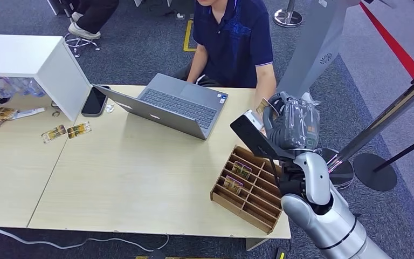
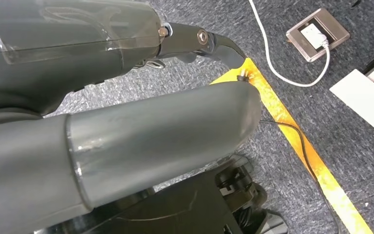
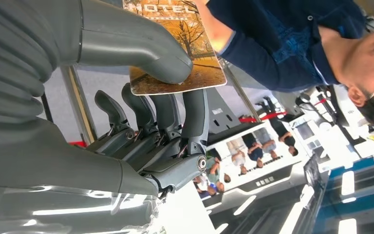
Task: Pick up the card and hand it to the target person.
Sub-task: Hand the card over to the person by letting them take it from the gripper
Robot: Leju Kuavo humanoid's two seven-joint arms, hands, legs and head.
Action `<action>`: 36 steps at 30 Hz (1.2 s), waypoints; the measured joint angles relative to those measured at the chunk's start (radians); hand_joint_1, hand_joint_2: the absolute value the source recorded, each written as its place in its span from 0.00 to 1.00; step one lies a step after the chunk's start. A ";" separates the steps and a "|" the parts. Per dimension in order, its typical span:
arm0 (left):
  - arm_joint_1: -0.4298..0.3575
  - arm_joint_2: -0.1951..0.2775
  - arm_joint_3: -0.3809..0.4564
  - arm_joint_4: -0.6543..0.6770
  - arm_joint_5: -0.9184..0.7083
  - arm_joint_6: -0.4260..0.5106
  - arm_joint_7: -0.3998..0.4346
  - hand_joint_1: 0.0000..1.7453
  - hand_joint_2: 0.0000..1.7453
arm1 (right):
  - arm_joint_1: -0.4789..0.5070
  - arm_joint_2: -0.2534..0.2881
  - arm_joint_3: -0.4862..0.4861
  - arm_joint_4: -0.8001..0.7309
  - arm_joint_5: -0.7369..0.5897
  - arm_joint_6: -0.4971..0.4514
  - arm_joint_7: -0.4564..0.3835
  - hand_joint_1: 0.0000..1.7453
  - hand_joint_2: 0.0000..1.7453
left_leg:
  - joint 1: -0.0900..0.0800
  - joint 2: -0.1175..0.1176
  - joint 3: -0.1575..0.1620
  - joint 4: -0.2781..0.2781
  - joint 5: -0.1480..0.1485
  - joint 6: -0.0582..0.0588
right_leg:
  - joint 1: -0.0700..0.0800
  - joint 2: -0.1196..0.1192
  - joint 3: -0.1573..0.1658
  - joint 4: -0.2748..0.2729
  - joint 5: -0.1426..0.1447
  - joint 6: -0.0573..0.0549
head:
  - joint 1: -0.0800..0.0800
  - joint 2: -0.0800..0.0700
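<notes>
Dark blue-grey carpet (image 1: 140,59) covers the floor, crossed by a red strip (image 1: 396,51) along the right side and a yellow taped line (image 2: 316,161) near a square metal floor socket (image 2: 317,34) with a white cable (image 2: 272,63) plugged in. Two pale wood-grain tables (image 1: 135,172) stand pushed together, a seam running between them. A white box-shaped cabinet (image 1: 38,62) sits on the far left table. Black stanchion poles (image 1: 388,116) on round bases stand to the right, beside a tall grey pillar (image 1: 315,48).

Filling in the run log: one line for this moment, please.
right hand: holds card | raised toward person | handover: not yet taken
</notes>
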 joint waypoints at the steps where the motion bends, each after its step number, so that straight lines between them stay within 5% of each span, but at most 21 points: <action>1: -0.001 0.000 0.000 0.000 -0.002 0.000 0.001 0.00 0.00 | -0.001 0.000 -0.001 0.012 -0.005 -0.012 -0.006 0.85 1.00 | 0.000 0.000 0.000 0.000 0.000 0.000 | 0.000 0.000 0.000 0.000 0.000 0.000 | 0.000 0.000; 12: -0.011 0.001 0.000 0.000 -0.018 -0.004 0.013 0.00 0.00 | -0.004 0.014 0.003 0.149 -0.041 -0.099 -0.071 0.82 1.00 | 0.000 0.000 0.000 0.000 0.000 0.000 | 0.000 0.000 0.000 0.000 0.000 0.000 | 0.000 0.000; 22: -0.024 0.003 0.000 0.000 -0.036 -0.012 0.023 0.00 0.00 | -0.013 0.060 0.035 0.294 0.187 -0.083 -0.072 0.75 1.00 | 0.000 0.000 0.000 0.000 0.000 0.000 | 0.000 0.000 0.000 0.000 0.000 0.000 | 0.000 0.000; 28: -0.025 0.003 0.000 0.000 -0.042 -0.015 0.026 0.00 0.00 | -0.012 0.068 0.049 0.332 0.225 -0.049 -0.070 0.49 1.00 | 0.000 0.000 0.000 0.000 0.000 0.000 | 0.000 0.000 0.000 0.000 0.000 0.000 | 0.000 0.000; 32: -0.025 0.003 0.000 0.000 -0.043 -0.018 0.026 0.00 0.00 | -0.009 0.068 0.059 0.347 0.231 -0.031 -0.069 0.06 1.00 | 0.000 0.000 0.000 0.000 0.000 0.000 | 0.000 0.000 0.000 0.000 0.000 0.000 | 0.000 0.000; 36: -0.025 0.003 0.000 0.000 -0.043 -0.019 0.025 0.00 0.00 | -0.006 0.068 0.065 0.358 0.212 0.004 -0.063 0.00 1.00 | 0.000 0.000 0.000 0.000 0.000 0.000 | 0.000 0.000 0.000 0.000 0.000 0.000 | 0.000 0.000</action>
